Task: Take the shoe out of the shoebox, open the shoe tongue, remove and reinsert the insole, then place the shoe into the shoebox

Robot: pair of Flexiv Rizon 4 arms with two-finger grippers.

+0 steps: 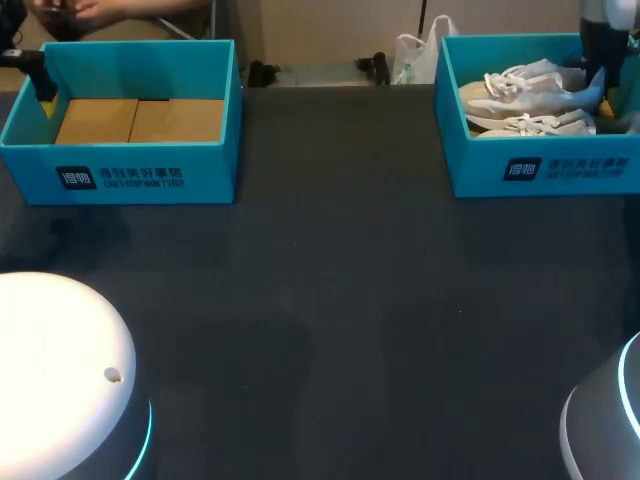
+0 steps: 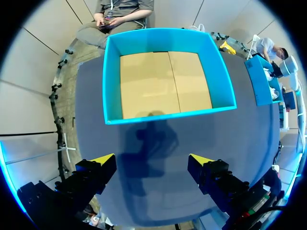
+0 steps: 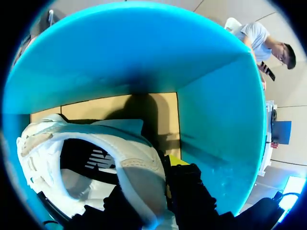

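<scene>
Evidently my right pincer (image 3: 146, 184) pinches the heel collar of the white shoe (image 3: 129, 153) inside the right shoebox (image 1: 590, 165). Light and soft-sided, it will likely sag, so the stiffer heel seems the soundest hold. My left pincer (image 2: 151, 159) hangs spread.

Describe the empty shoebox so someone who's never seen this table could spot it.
On the dark table, two blue shoeboxes stand at the far side. Take the left shoebox, ahead of the left gripper. Its inside shows only bare brown cardboard, while the right shoebox holds white shoes.
</scene>
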